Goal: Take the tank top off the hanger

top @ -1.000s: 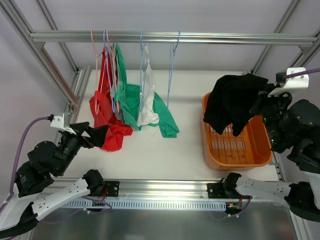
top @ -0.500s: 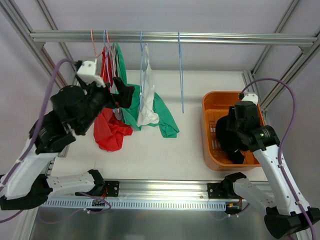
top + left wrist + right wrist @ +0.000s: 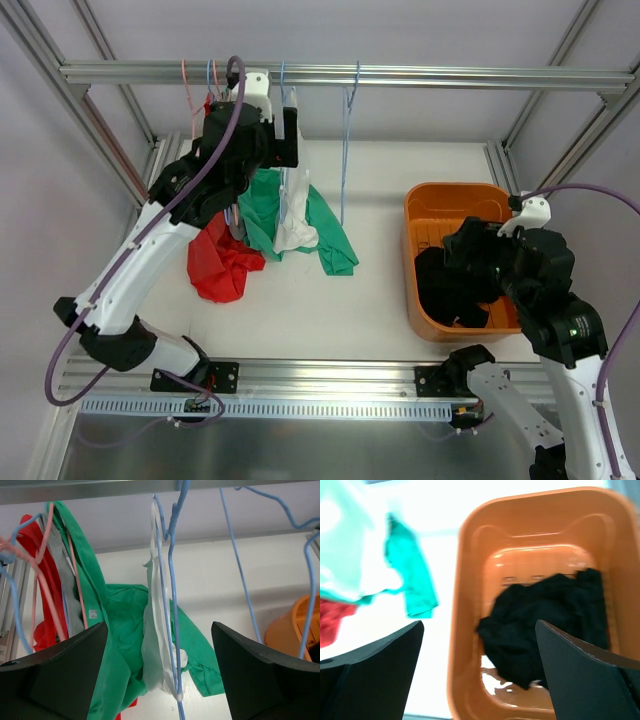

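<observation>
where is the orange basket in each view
Top external: orange basket at right, mid-height.
Left wrist: basket is a slice at the lower right edge.
Right wrist: basket fills the centre and right.
Shared landmark: green garment, left of the basket in all three.

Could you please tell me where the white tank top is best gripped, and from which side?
Probably mid-body on the white tank top, approached from the near side: it hangs from the blue hanger as a narrow strip jaws can straddle.
</observation>
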Robot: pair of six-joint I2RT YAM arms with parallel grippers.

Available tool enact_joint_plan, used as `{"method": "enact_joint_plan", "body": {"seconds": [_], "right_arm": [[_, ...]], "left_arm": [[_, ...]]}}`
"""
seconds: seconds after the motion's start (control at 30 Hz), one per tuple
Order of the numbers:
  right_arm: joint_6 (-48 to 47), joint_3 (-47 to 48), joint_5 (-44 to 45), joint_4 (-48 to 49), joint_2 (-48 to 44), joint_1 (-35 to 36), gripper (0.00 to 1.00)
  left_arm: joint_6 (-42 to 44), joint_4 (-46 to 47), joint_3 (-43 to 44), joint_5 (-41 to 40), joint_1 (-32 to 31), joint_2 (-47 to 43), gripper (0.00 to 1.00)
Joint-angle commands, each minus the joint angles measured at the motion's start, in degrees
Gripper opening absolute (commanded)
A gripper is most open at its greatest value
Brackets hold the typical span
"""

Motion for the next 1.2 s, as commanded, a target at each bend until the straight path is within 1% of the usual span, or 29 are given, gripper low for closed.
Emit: {"method": "enact_joint_plan", "body": {"seconds": [0.0,0.03,0.1,0.13,0.2,0.23,0.27,0.33,0.37,0.43,0.47,0.5,0.57,0.8,0.9,1.07,1.17], "right_arm": [[2.7,-1.5,-11.7,3.2,-1.7,-0.2,0.99],[3.0,-2.9,-14.2,4.1,-2.3,-0.2,0.99],[3.5,-3.9,-15.9,4.8,-3.6,-0.3,1.0],[3.6,-4.3,-16.3,5.0,-3.8,-0.3,1.0],[3.6,-5.1,-16.1,4.9,-4.5,-0.2,0.99],[3.5,-5.2,-16.0,4.9,-4.5,-0.2,1.0],[3.5,-5.5,-16.1,5.0,-4.6,-0.2,0.99],[3.4,-5.5,-16.4,5.0,-4.9,-0.2,1.0],[3.3,-5.5,-16.4,5.0,-4.9,-0.2,1.0],[3.2,-5.6,-16.5,5.0,-4.7,-0.2,1.0],[3.2,-5.5,-16.5,5.0,-4.6,-0.3,1.0],[3.3,-5.6,-16.7,5.1,-4.5,-0.2,1.0],[3.4,-5.8,-17.2,5.3,-4.4,-0.3,0.99],[3.8,-6.5,-19.0,6.8,-4.5,-0.2,0.99],[3.9,-6.5,-19.8,7.2,-4.5,-0.3,1.0],[4.1,-6.6,-22.4,8.7,-4.8,-0.2,0.99],[4.3,-6.8,-25.6,10.8,-5.0,-0.3,0.99]], "left_arm": [[1.9,0.3,4.2,3.1,2.3,3.4,0.85],[1.7,0.3,4.5,4.8,2.9,4.4,0.83],[1.4,0.4,5.5,6.3,3.8,5.4,0.78],[1.3,0.4,5.8,6.9,3.9,6.4,0.71],[1.5,0.3,6.5,7.3,4.1,7.4,0.65],[1.3,0.3,6.5,7.2,4.3,8.2,0.52],[1.3,0.3,6.5,6.9,4.4,8.6,0.45],[0.8,0.3,6.3,6.3,4.4,8.9,0.34],[0.4,0.4,6.2,6.2,4.4,8.9,0.23],[0.2,0.4,6.3,6.1,4.4,8.9,0.19],[0.3,0.5,7.0,6.0,4.4,9.1,0.11],[0.4,0.4,7.4,5.7,4.4,9.3,0.06],[0.6,0.4,8.6,5.3,4.4,9.9,0.0],[-0.7,0.5,11.1,4.6,4.4,8.3,0.0],[-0.8,0.5,12.4,5.6,4.3,7.3,0.0],[-2.5,0.8,10.2,9.9,4.3,3.8,0.0],[-2.6,1.2,9.0,10.8,4.3,2.4,0.0]]}}
